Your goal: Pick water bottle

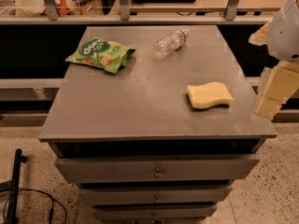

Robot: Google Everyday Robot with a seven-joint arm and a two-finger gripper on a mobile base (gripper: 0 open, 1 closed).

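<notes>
While the robot's gripper [273, 94] hangs at the right edge of the scene, just off the right side of a grey metal cabinet [140, 115] and well above its top, I cannot tell whether it is open or closed. It is not holding the water bottle. The pale arm [287, 29] rises above it and out of view. The nearest thing to the gripper is a yellow wavy sponge [209, 95], lying flat on the right half of the cabinet top. Further off, near the far edge and a little right of centre, the water bottle [169, 43] lies on its side. It is small, clear and ribbed, with its white cap pointing away and to the right. It is well apart from the gripper, so I judge the task barely begun: the reach, the grasp and the lift are all left to do. A green snack bag [100, 54] lies flat at the far left, near the bottle but not touching it. Nothing sits directly against the bottle, though the sponge lies roughly between it and the gripper. Below the top are three drawers [156, 169], and a dark cable [28, 204] loops on the speckled floor at the left.
</notes>
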